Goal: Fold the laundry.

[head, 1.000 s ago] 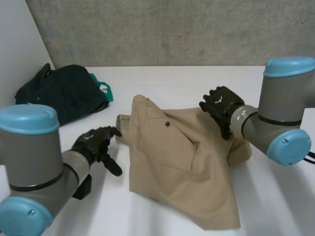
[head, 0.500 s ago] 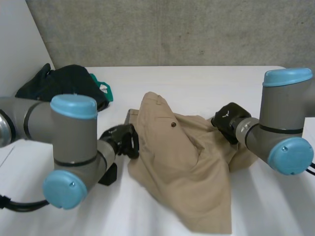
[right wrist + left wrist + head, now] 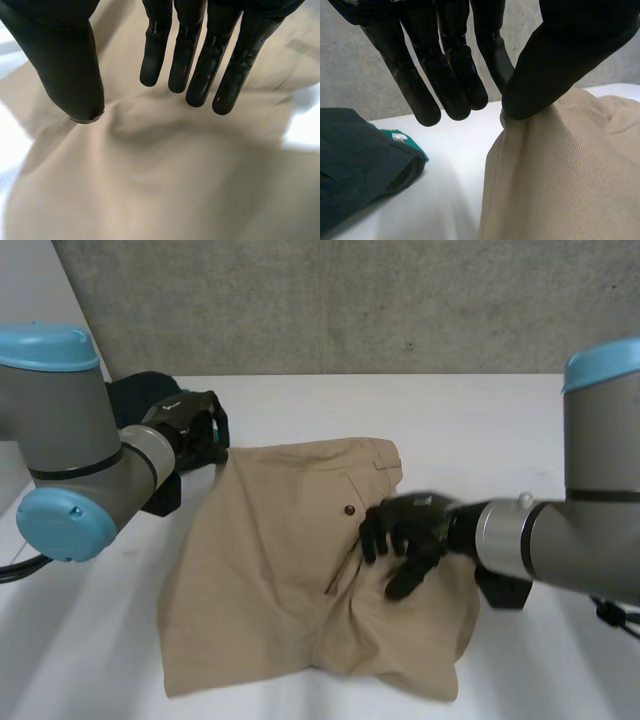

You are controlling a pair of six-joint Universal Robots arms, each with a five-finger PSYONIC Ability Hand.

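Observation:
A tan garment (image 3: 270, 570) with a dark button lies spread over the middle of the white table (image 3: 480, 410). My left hand (image 3: 190, 425) is at its far left corner. In the left wrist view that hand (image 3: 560, 55) pinches the raised corner of the tan cloth (image 3: 560, 175) between thumb and a finger. My right hand (image 3: 410, 530) moves just above the garment's middle right part, over a bunched fold. In the right wrist view its fingers (image 3: 202, 60) are straight and apart from the thumb, just over the tan cloth (image 3: 150, 190), holding nothing.
A dark garment (image 3: 130, 390) with a green piece lies at the table's back left, just beyond my left hand; it shows beside the fingers as dark cloth (image 3: 360, 160). A grey wall runs behind the table.
My left hand took the garment's left corner and pulled it back and to the left, spreading it wide. My right hand left the right edge, moved to the middle and opened.

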